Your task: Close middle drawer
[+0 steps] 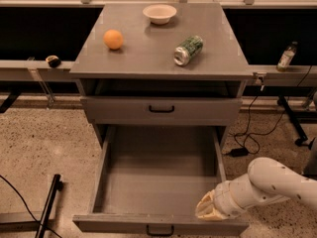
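Observation:
The grey cabinet (161, 48) has its middle drawer (158, 182) pulled far out, with a plain grey, empty inside. Its low front with a small black handle (159, 230) sits at the bottom edge of the view. The top drawer (161, 110) above it is shut. My gripper (210, 209), on a white arm (272, 182) coming in from the right, sits at the drawer's front right corner, just behind the drawer front and over the inside edge.
On the cabinet top are an orange (113, 38), a white bowl (159, 13) and a green can (188, 49) lying on its side. A bottle (286, 56) stands on the rail at right. Cables lie on the floor at right, and a black stand leg (47, 207) is at left.

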